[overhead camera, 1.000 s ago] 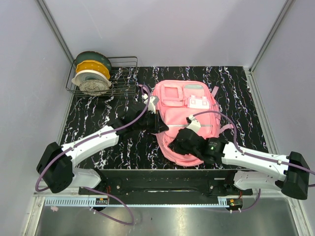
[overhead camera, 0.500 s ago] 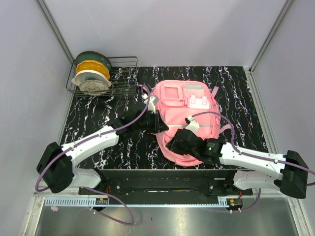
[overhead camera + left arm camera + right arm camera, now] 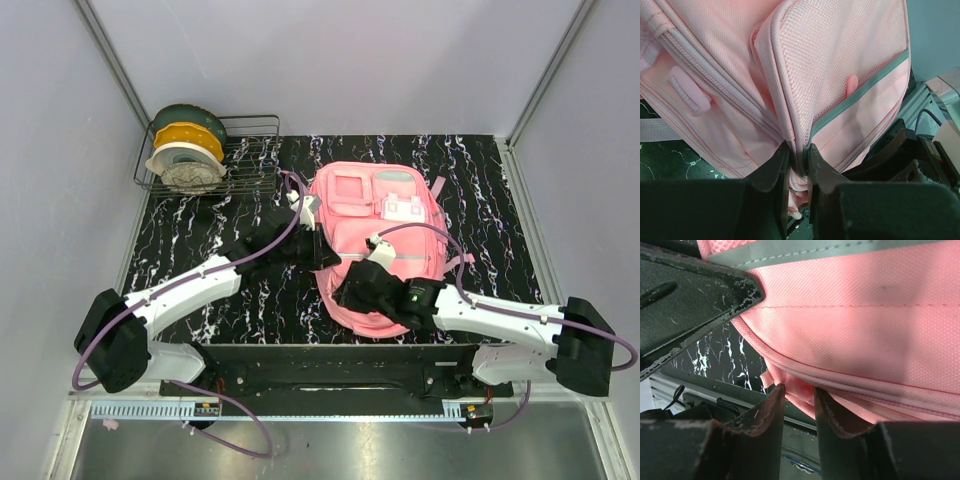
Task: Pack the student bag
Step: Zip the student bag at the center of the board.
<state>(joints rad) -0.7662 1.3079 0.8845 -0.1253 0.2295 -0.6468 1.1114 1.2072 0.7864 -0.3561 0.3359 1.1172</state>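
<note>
Here, pink student bag [image 3: 385,235], grey-trimmed mesh pocket [image 3: 840,65], left tool [image 3: 799,150] pinching fabric, right tool [image 3: 799,392] grasp unclear

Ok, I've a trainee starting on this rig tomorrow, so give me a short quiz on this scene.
1. True or false: the left pincer is clamped on a fold of the student bag.
2. Where does the wire rack stand? A: at the far-left corner of the table. B: on top of the bag. C: at the table's right edge.
3. What colour is the table top?
Key: 1 true; 2 A; 3 black with white veins.
</note>
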